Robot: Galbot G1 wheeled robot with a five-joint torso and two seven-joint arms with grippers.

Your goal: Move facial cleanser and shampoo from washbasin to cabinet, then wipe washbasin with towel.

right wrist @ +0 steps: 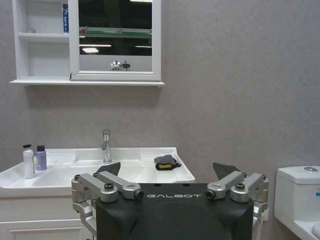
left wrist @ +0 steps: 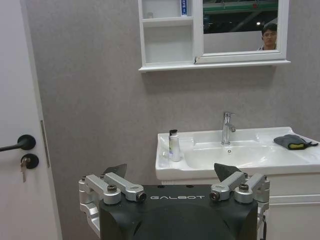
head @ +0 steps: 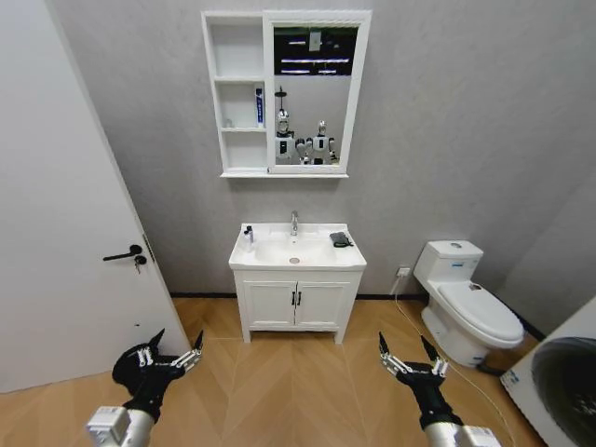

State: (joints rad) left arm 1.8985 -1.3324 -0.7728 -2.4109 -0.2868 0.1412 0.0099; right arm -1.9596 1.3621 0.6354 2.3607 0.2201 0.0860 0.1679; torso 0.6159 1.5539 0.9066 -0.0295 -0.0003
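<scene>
While the toilet flanks the washbasin, 2 bottles stand.

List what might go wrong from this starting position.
The white pump bottle and small purple bottle stand close together on the white ceramic washbasin rim; grasping one may topple the other. The white wall cabinet sits high, so shelving could strain reach. Left gripper and right gripper hang open, far back.

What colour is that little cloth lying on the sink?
The towel is dark grey-black, with a yellow-green patch at one edge. It shows best in the left wrist view.
</scene>
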